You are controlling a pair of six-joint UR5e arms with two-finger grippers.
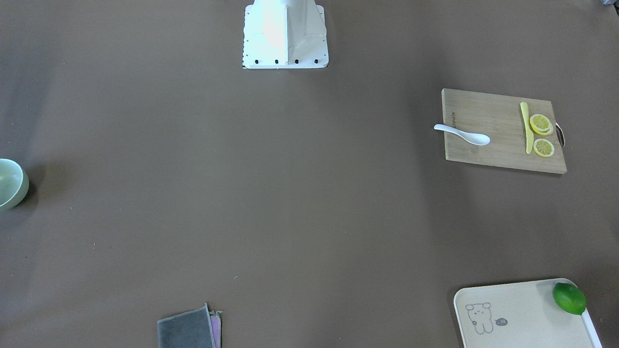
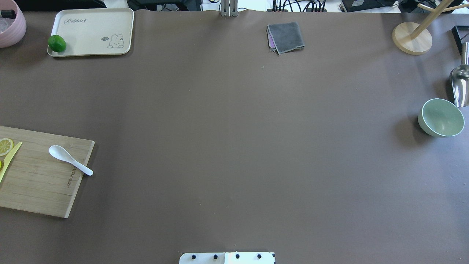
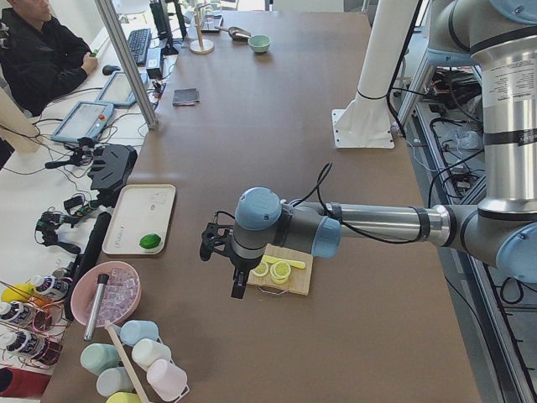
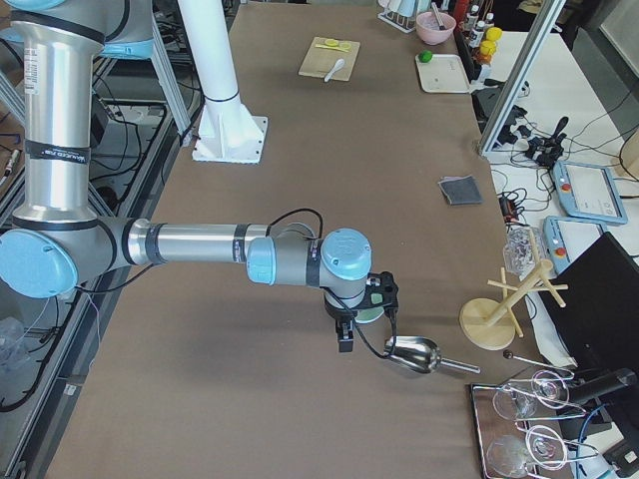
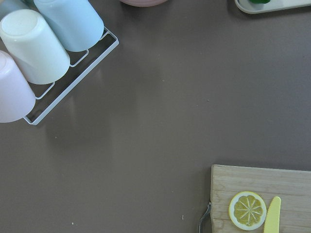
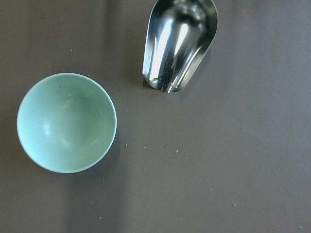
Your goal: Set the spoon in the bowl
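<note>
Bright, even daylight fills every view, and all of them are sharp. The bowl [image 2: 441, 118] casts a soft shadow toward the middle of the brown table [image 2: 234, 146]. The white robot base [image 1: 284, 34] is washed out, and the metal scoop [image 6: 179, 43] shows bright streaks of glare.

The spoon [image 2: 69, 159] lies on the board [image 2: 36, 183] at the table's [image 2: 234, 146] left end, with a knife [image 2: 11, 157]. The bowl [image 2: 441, 117] stands at the right end, near the scoop [image 2: 460, 86].

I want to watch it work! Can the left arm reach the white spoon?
Probably yes. The spoon lies uncovered on the cutting board, apart from the knife, and the left arm hangs close by that board.
</note>
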